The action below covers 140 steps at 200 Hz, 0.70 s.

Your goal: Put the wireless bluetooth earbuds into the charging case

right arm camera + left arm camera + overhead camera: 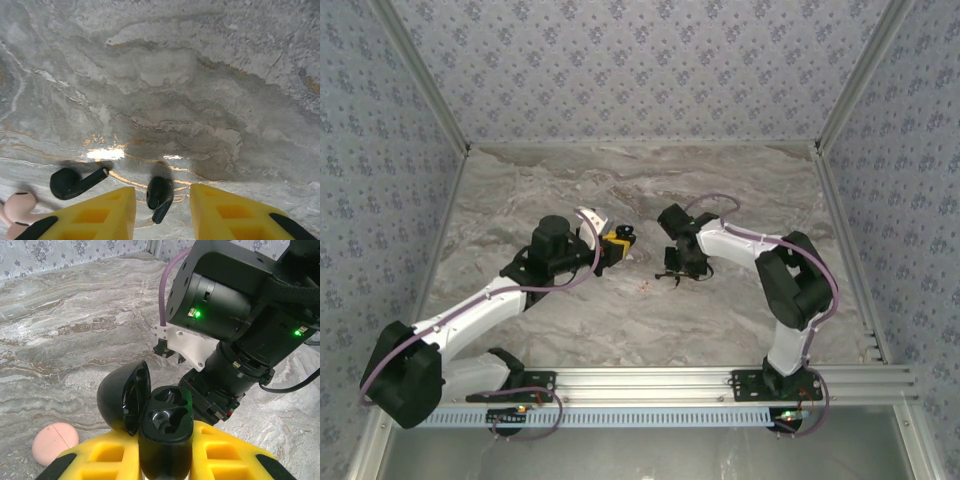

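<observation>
From the top, the left claw [617, 240] holds the charging case [626, 235], just a black dot from here; the right claw [676, 272] points down at the table [550, 180] close by.

From the left wrist, the left claw is shut tight on the charging case [166, 417]; its lid [125, 397] is open and both holes look empty.

From the right wrist, the right claw [162, 191] is open with one black earbud [159, 195] between its fingers [100, 215]; another earbud [75, 182] lies near; it should close gently on the fat part, I think, so the bud does not pop away.
</observation>
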Each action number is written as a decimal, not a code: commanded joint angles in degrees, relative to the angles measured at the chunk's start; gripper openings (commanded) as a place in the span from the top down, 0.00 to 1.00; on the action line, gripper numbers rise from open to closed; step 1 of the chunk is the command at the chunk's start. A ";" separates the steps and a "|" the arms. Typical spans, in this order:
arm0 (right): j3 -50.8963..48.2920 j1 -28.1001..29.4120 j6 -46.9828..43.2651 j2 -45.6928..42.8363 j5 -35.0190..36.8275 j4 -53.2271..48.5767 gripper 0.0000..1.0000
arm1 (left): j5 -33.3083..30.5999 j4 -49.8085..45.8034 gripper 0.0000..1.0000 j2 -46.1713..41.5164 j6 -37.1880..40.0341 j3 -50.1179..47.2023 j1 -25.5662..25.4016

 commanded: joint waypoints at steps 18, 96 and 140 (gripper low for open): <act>3.39 0.85 1.34 2.30 1.16 -2.52 0.66 | 0.02 1.19 0.79 -1.49 0.88 0.93 -0.25; 4.27 1.40 1.27 4.28 1.81 -3.30 0.69 | 0.06 1.32 0.79 -1.32 1.02 0.80 -0.24; 4.82 1.74 0.54 5.46 2.40 -3.94 0.73 | 0.14 1.54 0.79 -1.06 0.88 0.80 -0.23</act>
